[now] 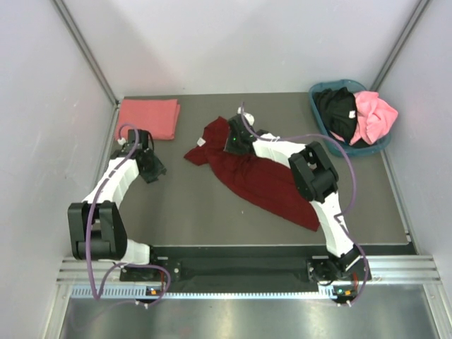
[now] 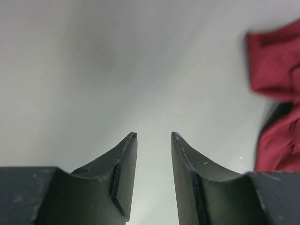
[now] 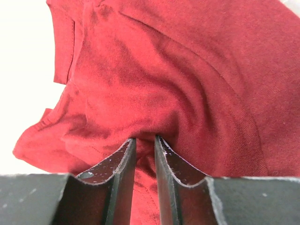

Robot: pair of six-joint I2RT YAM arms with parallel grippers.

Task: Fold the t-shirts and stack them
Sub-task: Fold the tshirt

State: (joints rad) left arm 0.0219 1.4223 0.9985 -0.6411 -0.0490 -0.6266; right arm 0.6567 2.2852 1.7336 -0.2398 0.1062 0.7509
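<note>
The dark maroon t-shirt lies crumpled and stretched diagonally across the middle of the table. My right gripper is part open at a fold of it near its upper left part. In the right wrist view the maroon cloth bunches between the fingertips of the right gripper. A folded salmon-pink t-shirt lies flat at the back left. Just in front of it my left gripper hangs open over bare table. Nothing sits between the jaws of the left gripper, and the maroon shirt shows at the right edge.
A teal-blue basket stands at the back right corner, holding a black t-shirt and a bright pink t-shirt. Pale walls close in the table on the left, back and right.
</note>
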